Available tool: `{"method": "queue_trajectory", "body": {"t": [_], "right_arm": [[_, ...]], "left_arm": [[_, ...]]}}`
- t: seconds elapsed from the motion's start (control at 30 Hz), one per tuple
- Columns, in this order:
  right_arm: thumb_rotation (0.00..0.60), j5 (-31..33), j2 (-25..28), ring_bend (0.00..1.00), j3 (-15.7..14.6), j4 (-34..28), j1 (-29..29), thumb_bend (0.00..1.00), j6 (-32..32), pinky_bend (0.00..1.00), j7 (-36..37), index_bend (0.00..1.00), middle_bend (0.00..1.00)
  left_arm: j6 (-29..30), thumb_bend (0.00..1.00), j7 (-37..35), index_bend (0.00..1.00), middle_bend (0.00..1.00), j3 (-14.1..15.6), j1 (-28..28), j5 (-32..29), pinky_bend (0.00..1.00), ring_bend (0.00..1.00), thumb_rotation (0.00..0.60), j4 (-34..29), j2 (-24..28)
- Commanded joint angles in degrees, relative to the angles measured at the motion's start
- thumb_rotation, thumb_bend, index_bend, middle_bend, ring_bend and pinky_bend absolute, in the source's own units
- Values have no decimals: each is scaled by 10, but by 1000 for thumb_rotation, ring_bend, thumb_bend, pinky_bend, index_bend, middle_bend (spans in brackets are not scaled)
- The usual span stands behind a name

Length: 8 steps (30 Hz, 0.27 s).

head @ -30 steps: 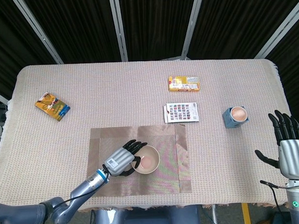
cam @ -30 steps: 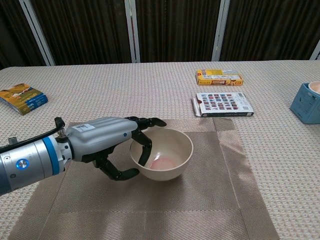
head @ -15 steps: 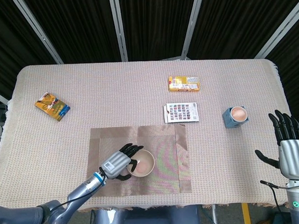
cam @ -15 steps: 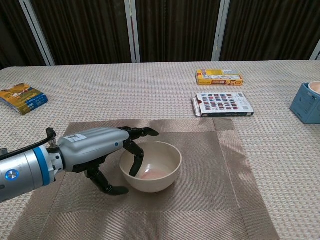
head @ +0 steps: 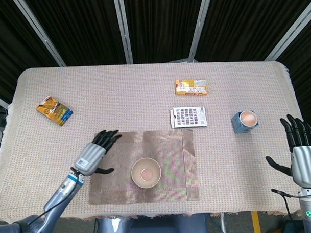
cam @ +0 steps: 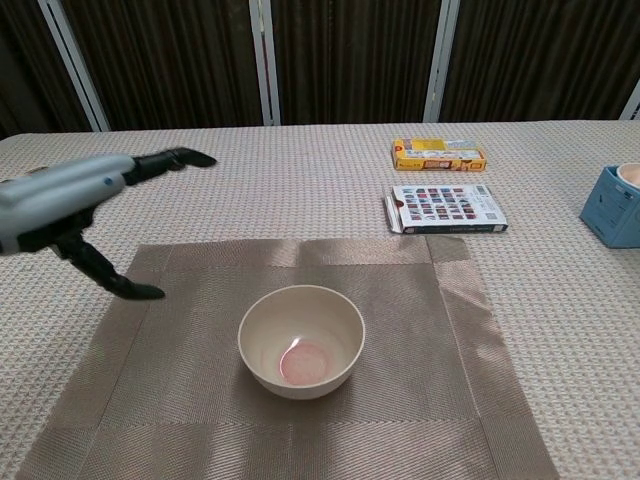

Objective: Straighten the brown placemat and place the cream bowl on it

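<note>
Both your hands are empty, fingers spread: the left hand point(head: 94, 154) hovers left of the upright cream bowl point(head: 146, 172) on the brown placemat point(head: 167, 152), whose long axis runs left-right; the right hand point(head: 301, 155) is far right.

1 brown woven placemat point(head: 170, 169) | 1 cream round bowl point(head: 146, 172) | 3 flat printed boxes: yellow-orange point(head: 191, 87), white patterned point(head: 188, 117), orange-blue point(head: 54, 111) | 1 blue cup point(head: 244, 121)

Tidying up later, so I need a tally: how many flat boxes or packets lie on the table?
3: a blue-orange packet at far left, a yellow box near the far edge, and a patterned box just beyond the placemat.
</note>
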Motion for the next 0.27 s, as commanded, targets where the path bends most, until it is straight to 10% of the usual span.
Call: {"method": "queue_trajectory", "body": {"t": [0.03,0.27], "right_arm": [[600,6,-1,0,2,4,1,0,-4,0,2,0,0],[600,10,0,0,6,9,5,0,-8,0,7,0,0]], "left_arm": [[89,0,25,0,0,-15,60,-19,0,0,600,-29,58],[201,0,63,0,0,-17,141,-45,0,0,600,-71,122]]}}
